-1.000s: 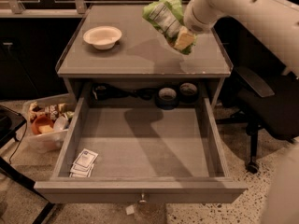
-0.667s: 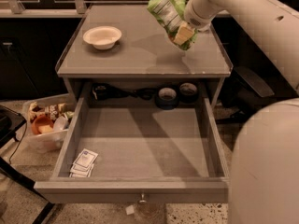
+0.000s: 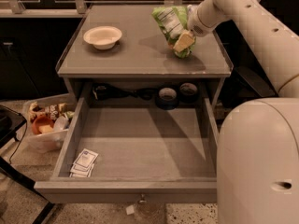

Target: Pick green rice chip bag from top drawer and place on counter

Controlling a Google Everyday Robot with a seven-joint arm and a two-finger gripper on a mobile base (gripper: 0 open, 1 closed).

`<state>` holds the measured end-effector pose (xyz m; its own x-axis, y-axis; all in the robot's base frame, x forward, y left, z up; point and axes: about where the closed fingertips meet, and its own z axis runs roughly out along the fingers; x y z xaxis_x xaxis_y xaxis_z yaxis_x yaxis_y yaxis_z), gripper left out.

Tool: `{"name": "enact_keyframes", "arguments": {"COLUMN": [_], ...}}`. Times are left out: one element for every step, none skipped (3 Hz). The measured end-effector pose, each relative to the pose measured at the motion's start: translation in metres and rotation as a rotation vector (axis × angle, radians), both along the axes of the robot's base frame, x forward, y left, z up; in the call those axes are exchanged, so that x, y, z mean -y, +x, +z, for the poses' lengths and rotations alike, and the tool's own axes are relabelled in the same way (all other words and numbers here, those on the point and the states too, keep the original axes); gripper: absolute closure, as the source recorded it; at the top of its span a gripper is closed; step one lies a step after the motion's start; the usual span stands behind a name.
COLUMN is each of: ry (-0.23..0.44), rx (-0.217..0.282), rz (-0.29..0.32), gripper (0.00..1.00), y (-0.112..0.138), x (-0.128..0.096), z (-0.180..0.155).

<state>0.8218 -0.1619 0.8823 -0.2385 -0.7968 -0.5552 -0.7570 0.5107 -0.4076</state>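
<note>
The green rice chip bag (image 3: 169, 23) is a crumpled light-green foil bag with a white label panel. It hangs tilted just over the right part of the counter (image 3: 140, 55), its lower end close to or touching the surface. My gripper (image 3: 183, 42) is opening at the bag's lower right part; one tan finger pad (image 3: 183, 41) shows against the foil. The white arm reaches in from the upper right. The top drawer (image 3: 135, 148) stands pulled fully open below the counter, with a small round knob (image 3: 141, 200) on its front.
A white bowl (image 3: 103, 35) sits on the counter's left. Small white paper packets (image 3: 83, 163) lie in the drawer's front left corner. Tape rolls (image 3: 167, 95) sit at the drawer's back. A bin of clutter (image 3: 46, 122) stands on the floor at left. My base (image 3: 257, 162) fills the right foreground.
The gripper has carried the bag slightly rightward and down toward the counter surface. The drawer, bowl and packets have not moved.
</note>
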Motion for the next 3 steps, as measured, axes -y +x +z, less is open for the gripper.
{"name": "enact_keyframes", "arguments": {"ry": [0.032, 0.038, 0.032], "rx": [0.003, 0.027, 0.032], "rz": [0.124, 0.243, 0.259], "gripper": [0.11, 0.00, 0.00], "y": [-0.009, -0.024, -0.024], "x": [-0.018, -0.037, -0.039], "z": [-0.004, 0.001, 0.000]}}
